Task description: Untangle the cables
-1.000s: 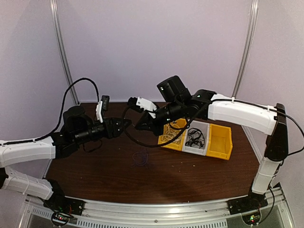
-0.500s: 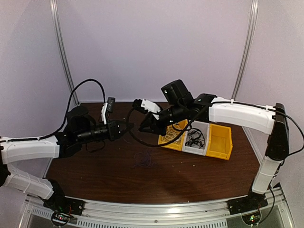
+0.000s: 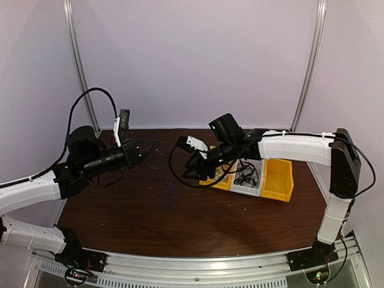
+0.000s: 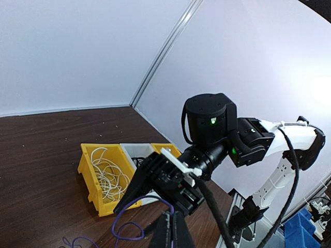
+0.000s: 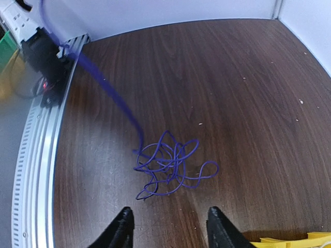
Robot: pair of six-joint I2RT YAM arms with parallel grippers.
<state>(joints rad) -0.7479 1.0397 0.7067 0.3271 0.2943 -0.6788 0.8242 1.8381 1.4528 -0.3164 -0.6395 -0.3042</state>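
Above the table's (image 3: pixel 120 222) middle, the left gripper (image 4: pixel 170 227) is pinching the purple cable (image 5: pixel 168 168); the right gripper (image 5: pixel 168 222), jaws spread, is needing a fresh hold near the clump.

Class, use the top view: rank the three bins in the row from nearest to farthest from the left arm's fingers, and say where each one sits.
Measured from the left gripper, which is shut on the purple cable:
1. Left yellow bin, at the row's left end, holding the white cable.
2. Pale middle bin, in the centre, holding the black cables.
3. Right yellow bin, at the row's right end.
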